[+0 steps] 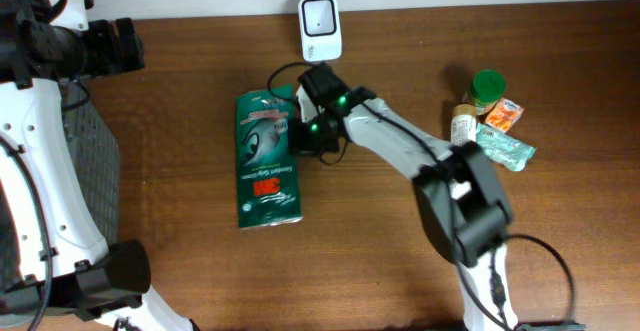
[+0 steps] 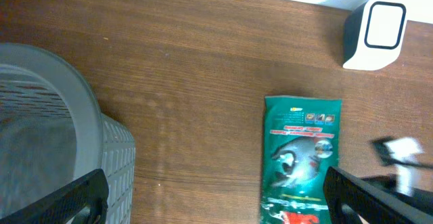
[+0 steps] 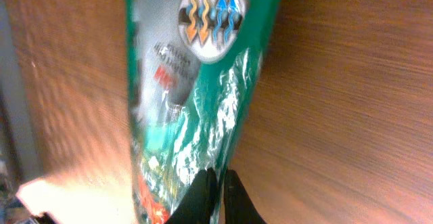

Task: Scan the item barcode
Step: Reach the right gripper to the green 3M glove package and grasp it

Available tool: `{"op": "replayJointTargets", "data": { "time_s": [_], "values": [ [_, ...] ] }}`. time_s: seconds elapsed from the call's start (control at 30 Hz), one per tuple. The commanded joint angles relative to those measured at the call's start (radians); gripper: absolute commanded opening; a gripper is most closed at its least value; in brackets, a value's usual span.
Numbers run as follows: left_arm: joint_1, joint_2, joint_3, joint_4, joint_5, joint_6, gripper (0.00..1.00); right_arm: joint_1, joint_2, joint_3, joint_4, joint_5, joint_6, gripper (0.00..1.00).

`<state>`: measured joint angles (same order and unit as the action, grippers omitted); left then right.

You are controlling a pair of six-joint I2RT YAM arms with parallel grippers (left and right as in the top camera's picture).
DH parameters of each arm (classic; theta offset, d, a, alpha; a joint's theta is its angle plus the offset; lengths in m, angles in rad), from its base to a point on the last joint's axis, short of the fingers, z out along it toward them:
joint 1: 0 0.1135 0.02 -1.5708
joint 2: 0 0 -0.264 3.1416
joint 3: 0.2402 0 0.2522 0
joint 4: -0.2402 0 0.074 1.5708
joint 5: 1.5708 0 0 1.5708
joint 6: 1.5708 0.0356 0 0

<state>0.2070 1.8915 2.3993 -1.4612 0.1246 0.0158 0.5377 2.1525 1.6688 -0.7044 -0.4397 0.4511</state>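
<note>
— Where is the item found?
— A flat green plastic packet with white and red print is seen lying lengthwise on the brown wooden worktop, left of centre. A white box-shaped scanner with a dark-framed window is stood at the far edge. It is just beyond the packet's far right corner and apart from it.
— How are the right jaws set?
— They are clenched on the packet's right-hand edge, near its far end. The white right arm is stretched across from the right side. In the right wrist view the dark fingertips are pressed together, with the crinkled film edge caught at their tips.
— And the left jaws?
— They are spread wide, released, and nothing is held. Their dark fingers are seen at the lower corners of the left wrist view, with a grey slatted plastic basket below on the left.
— What else is noted?
— A green-capped bottle, an orange sachet and a pale green wrapper are grouped towards the right, well apart from the packet.
</note>
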Motion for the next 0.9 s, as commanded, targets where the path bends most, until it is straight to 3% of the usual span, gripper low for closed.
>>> {"op": "replayJointTargets", "data": {
  "time_s": [0.0,0.1,0.87],
  "values": [
    [-0.001,0.0,0.005,0.001,0.01,0.008,0.99,-0.001,-0.196,0.011,-0.087,0.238,-0.184,0.04],
    [-0.001,0.0,0.005,0.001,0.01,0.008,0.99,-0.001,-0.26,0.011,-0.138,0.312,-0.261,0.04],
    [-0.001,0.0,0.005,0.001,0.01,0.008,0.99,-0.002,-0.266,0.011,-0.169,0.314,-0.264,0.04]
  ]
}}
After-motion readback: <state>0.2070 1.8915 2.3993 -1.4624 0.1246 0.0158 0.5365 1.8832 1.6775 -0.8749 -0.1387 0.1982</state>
